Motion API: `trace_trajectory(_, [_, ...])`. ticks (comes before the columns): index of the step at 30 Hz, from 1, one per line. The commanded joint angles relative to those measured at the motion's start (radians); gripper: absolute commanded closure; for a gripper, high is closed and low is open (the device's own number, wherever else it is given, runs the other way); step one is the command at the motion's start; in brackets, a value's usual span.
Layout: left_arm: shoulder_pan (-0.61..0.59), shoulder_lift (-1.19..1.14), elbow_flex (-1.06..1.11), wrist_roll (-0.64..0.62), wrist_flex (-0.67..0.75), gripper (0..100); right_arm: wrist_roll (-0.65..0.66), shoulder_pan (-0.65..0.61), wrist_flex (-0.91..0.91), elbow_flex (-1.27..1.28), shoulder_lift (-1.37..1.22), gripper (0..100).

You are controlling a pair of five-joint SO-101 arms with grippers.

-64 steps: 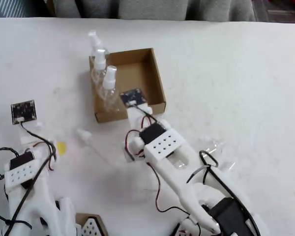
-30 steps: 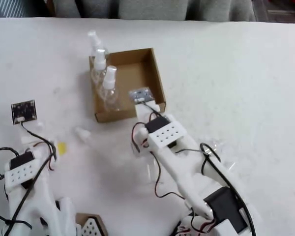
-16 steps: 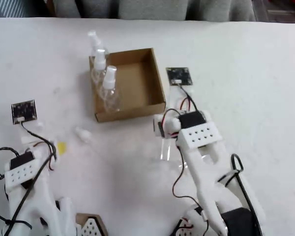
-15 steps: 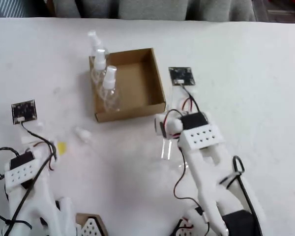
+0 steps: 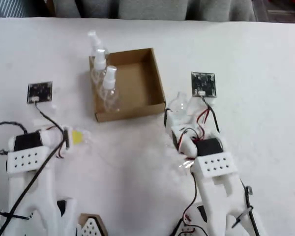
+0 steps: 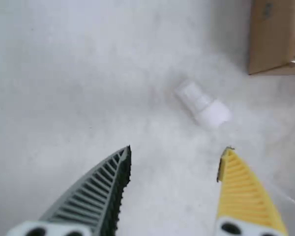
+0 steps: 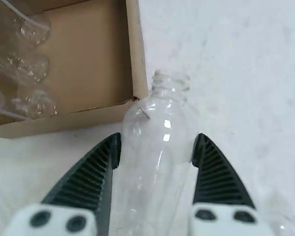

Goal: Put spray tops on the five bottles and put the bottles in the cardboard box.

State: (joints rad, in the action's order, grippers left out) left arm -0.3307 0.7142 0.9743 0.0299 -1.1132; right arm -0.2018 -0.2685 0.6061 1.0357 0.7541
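Observation:
A clear bottle (image 7: 160,132) with a bare threaded neck is held in my right gripper (image 7: 157,142), whose black fingers are shut on its body. In the high view this bottle (image 5: 179,102) sits just off the right front corner of the cardboard box (image 5: 152,73). Three bottles with spray tops (image 5: 103,73) stand along the box's left wall. A loose white spray top (image 6: 202,104) lies on the table ahead of my open left gripper (image 6: 174,150), beyond its grey and yellow fingers. From above, the left gripper (image 5: 78,137) is in front of the box's left corner.
The table is white all round. A corner of the box (image 6: 275,34) lies beyond the spray top. A bit of clear plastic (image 7: 291,223) shows beside the right gripper. Both arms' bases and cables fill the table's front edge.
The right arm has swung from in front of the box to its right corner, carrying the bottle. The left arm has moved forward and right, up to the loose spray top.

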Motion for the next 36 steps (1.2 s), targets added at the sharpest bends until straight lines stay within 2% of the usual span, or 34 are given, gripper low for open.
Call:
trace_trajectory(1, [0.147, 0.033, -0.189, -0.080, -0.164, 72, 0.009, 0.001, -0.030, 0.014, 0.090, 91.5])
trace_trajectory(6, [0.225, -0.016, -0.206, -0.196, -0.133, 72, 0.009, -0.001, -0.025, 0.044, 0.162, 91.5])
trace_trajectory(10, [0.223, -0.226, -0.258, -0.273, -0.080, 72, 0.009, -0.001, -0.022, 0.052, 0.186, 91.5])
trace_trajectory(17, [0.219, -0.611, -0.477, -0.420, -0.126, 72, 0.009, -0.001, -0.022, 0.057, 0.191, 91.5])
trace_trajectory(21, [0.193, -0.746, -0.542, -0.512, -0.089, 72, 0.009, -0.001, -0.022, 0.057, 0.191, 91.5])
trace_trajectory(25, [0.168, -0.806, -0.565, -0.543, -0.048, 72, 0.011, -0.001, -0.022, 0.057, 0.191, 91.5])
trace_trajectory(28, [0.168, -0.820, -0.557, -0.566, -0.003, 77, 0.011, -0.001, -0.024, 0.057, 0.191, 91.5])
trace_trajectory(33, [0.168, -0.858, -0.555, -0.565, 0.009, 90, 0.011, -0.001, -0.024, 0.057, 0.191, 91.5])
trace_trajectory(36, [0.171, -0.908, -0.559, -0.562, 0.009, 91, 0.011, -0.001, -0.024, 0.057, 0.191, 91.3])
